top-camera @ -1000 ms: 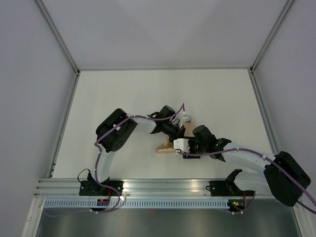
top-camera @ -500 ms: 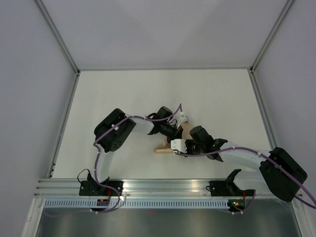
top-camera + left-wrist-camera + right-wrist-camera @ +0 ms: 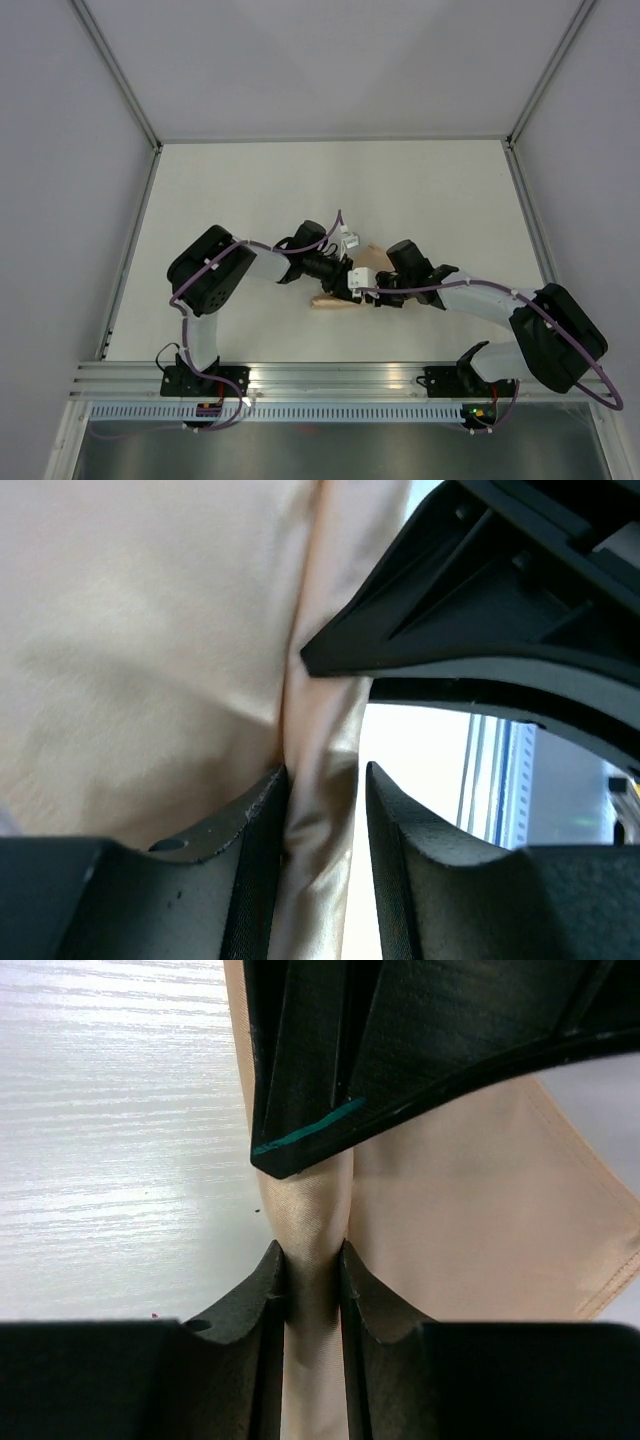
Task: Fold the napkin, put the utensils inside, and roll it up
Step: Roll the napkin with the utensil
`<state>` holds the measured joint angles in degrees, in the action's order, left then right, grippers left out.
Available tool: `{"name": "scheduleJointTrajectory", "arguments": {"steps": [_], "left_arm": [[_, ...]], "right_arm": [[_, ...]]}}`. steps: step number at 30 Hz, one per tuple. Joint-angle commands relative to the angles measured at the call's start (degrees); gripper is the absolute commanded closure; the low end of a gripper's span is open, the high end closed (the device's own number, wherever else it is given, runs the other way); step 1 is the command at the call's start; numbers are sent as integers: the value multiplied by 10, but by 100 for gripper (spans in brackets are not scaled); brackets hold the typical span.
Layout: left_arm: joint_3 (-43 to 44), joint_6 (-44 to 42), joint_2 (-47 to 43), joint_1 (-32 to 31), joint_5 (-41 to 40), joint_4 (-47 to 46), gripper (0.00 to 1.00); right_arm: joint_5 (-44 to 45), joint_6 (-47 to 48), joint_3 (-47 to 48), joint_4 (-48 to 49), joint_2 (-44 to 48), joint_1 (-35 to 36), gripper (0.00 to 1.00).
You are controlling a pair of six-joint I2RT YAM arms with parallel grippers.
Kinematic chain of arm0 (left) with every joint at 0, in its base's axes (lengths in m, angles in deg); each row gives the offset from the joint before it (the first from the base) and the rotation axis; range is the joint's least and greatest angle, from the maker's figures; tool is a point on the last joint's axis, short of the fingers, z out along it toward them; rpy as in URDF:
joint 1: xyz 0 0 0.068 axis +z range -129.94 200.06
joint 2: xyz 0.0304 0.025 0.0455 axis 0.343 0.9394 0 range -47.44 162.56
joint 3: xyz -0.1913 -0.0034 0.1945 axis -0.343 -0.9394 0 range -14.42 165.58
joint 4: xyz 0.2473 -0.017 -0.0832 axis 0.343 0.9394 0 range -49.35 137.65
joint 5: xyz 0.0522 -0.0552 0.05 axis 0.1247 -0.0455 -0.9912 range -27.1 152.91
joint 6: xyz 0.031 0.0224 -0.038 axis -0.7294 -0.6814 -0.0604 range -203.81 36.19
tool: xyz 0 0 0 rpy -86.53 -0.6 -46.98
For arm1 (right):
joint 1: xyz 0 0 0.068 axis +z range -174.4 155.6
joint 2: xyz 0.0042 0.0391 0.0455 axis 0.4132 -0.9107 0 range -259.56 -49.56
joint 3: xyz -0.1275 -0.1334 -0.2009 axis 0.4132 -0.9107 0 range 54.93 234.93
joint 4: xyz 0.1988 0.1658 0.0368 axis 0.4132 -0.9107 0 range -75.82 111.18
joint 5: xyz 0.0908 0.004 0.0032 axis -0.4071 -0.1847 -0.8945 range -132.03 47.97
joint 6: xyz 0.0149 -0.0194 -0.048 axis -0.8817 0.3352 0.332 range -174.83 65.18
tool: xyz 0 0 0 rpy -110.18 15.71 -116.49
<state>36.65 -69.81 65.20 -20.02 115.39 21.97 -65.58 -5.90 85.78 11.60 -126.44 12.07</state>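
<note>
As R arm (image 3: pixel 490 298) bends leftward, pincer (image 3: pixel 312 1260) nips napkin (image 3: pixel 470 1210)

Blocked at 9 o'clock of the napkin (image 3: pixel 372 257) by the left gripper (image 3: pixel 350 276), at 3 by the right gripper (image 3: pixel 368 293), tips close together. Open table (image 3: pixel 330 190) toward 12 o'clock, narrower strip toward 6.

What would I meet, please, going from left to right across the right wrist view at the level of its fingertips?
Bare table → one finger of the right gripper → the pinched fold of the napkin → the other finger → the flat part of the same cloth.
</note>
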Motion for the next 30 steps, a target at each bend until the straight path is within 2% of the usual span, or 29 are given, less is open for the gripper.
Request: {"name": "scheduleJointTrajectory", "arguments": {"steps": [1, 9, 16, 19, 22, 23, 24, 27, 30], "left_arm": [[-42, 40, -35, 16, -72, -29, 57], [-144, 85, -160, 69, -215, -167, 55], [-267, 38, -290, 68, -360, -307, 51], [-309, -5, -338, 63, -387, -359, 50], [-310, -98, -370, 20, -435, -326, 42], [-305, -126, -371, -18, -453, -287, 41], [-297, -179, -372, -39, -483, -263, 41], [-272, -264, -355, -126, -559, -223, 39], [-243, -320, -321, -183, -604, -205, 39]], "right_arm": [[-18, 20, 26, -68, -36, -32, 100], [-80, 65, 106, -166, -130, -73, 100], [-123, 112, 200, -271, -243, -98, 100], [-132, 130, 234, -312, -283, -105, 100], [-137, 141, 267, -348, -319, -111, 100], [-140, 142, 274, -363, -326, -112, 100], [-141, 142, 281, -368, -332, -113, 99], [-142, 144, 305, -388, -355, -117, 99], [-147, 145, 328, -406, -375, -119, 99]]}}
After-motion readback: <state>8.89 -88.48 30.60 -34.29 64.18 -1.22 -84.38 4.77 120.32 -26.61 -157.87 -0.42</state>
